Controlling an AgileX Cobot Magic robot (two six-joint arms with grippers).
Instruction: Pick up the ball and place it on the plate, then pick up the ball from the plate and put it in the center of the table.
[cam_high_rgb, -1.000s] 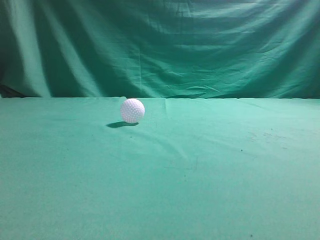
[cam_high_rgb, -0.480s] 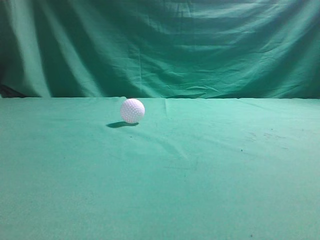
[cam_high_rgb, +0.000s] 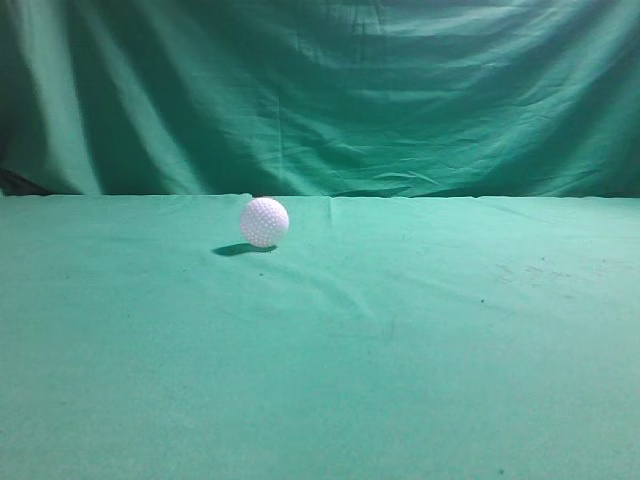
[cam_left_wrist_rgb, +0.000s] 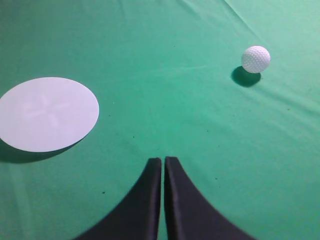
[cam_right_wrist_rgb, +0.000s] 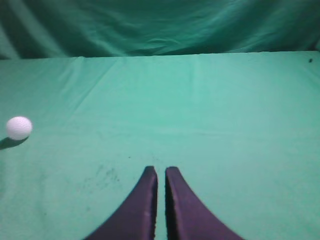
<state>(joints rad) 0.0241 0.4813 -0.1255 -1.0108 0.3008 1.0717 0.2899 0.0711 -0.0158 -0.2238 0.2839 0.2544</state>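
I see the golf ball (cam_high_rgb: 264, 221) sitting alone on the green table (cam_high_rgb: 400, 380), toward the back and a bit left of the middle, not far from the backdrop (cam_high_rgb: 330, 90). My left gripper (cam_left_wrist_rgb: 163, 162) has its two black fingers pressed together with nothing in them, and it is well away from the ball. My right gripper (cam_right_wrist_rgb: 160, 172) is pinched closed and empty too, with the ball far off to its left. The white plate (cam_left_wrist_rgb: 46, 113) lies flat on the cloth, well apart from the ball. I think I am at the very first step, picking up the ball. Next I need to spread the left fingers, move over the ball, and come down around it gently so it does not roll.
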